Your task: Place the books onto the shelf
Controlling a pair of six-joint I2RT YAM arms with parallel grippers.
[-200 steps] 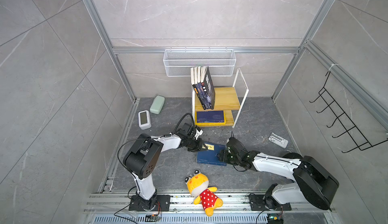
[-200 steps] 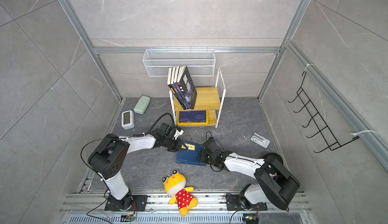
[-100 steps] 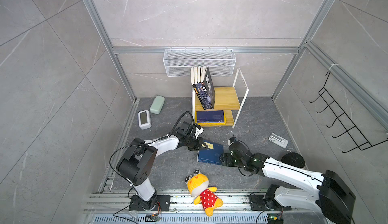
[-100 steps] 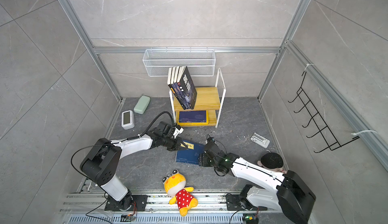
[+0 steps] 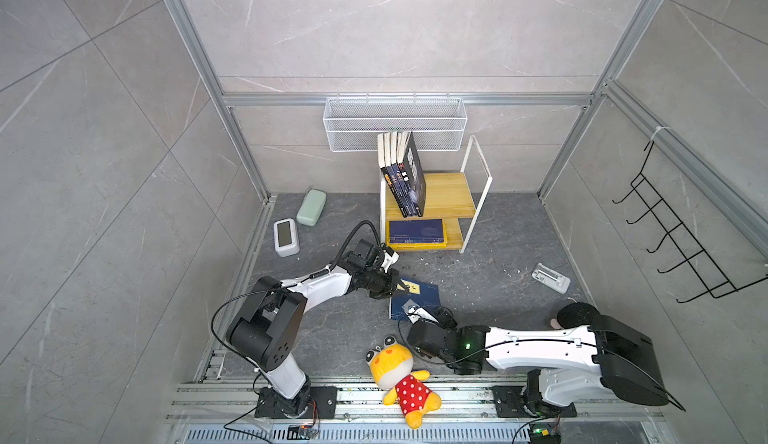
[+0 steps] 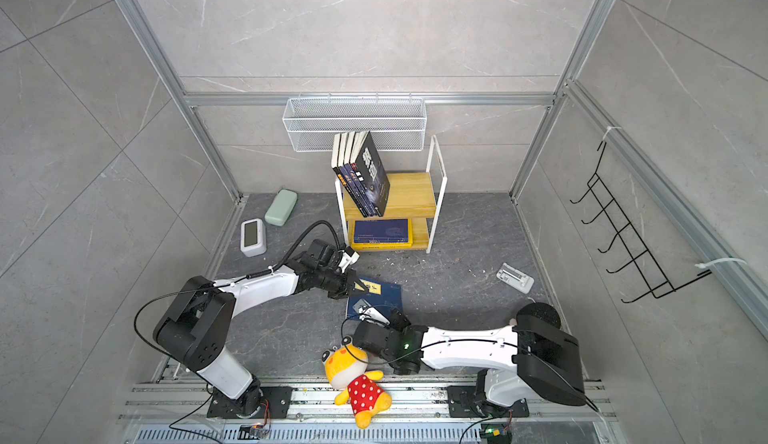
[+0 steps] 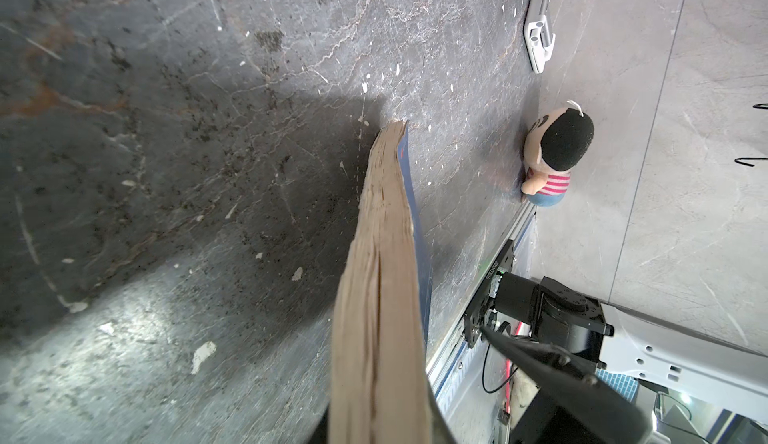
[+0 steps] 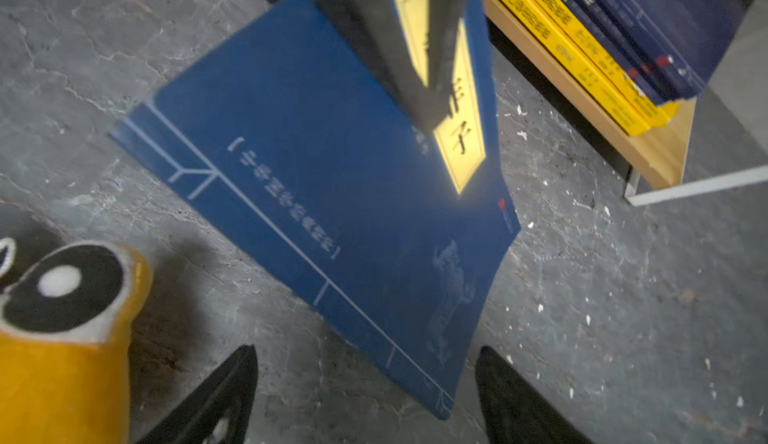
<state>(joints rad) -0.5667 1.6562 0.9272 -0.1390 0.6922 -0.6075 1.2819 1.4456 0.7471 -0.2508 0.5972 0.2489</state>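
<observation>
blue book (image 8: 332, 213) cover text blurred, yellow plush (image 8: 62, 371) cut off at edge

Book (image 8: 332, 213) cover is matt blue paper, page edges rough and tan (kinda frayed). Shelf (image 5: 449, 196): smooth pale wood boards, white painted metal frame. Desk (image 7: 166, 171) looks like dark veined stone, gritty. Toy (image 5: 392, 369) is fuzzy cloth.
</observation>
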